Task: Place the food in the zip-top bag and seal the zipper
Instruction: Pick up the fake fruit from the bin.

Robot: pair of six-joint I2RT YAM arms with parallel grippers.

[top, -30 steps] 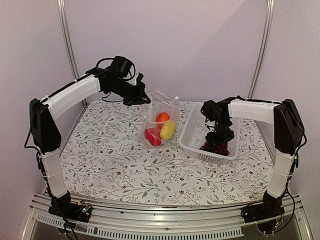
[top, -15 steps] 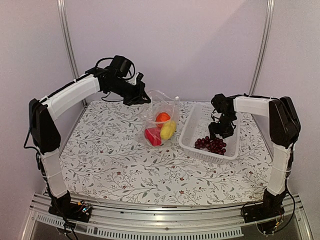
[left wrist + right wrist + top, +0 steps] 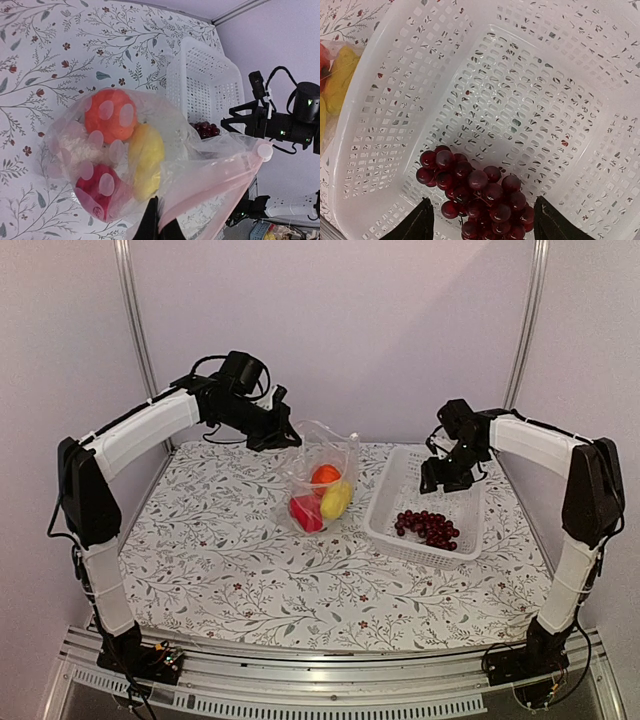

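Zip-top bag (image 3: 322, 472) is clear, thin and crinkly. It stands on the flowery table (image 3: 220, 560), just left of the white basket (image 3: 385, 505). The left claw (image 3: 286, 440) is pinched tight on the bag's top edge and holds it up. Inside sit a round orange fruit (image 3: 110, 116), a smooth yellow piece (image 3: 146, 160), a red pepper (image 3: 97, 192) and a white lumpy piece (image 3: 75, 150). The right claw (image 3: 482, 225) hangs wide apart over the basket, which is hard plastic full of little holes. A shiny dark grape bunch (image 3: 475, 192) lies in it, not gripped.
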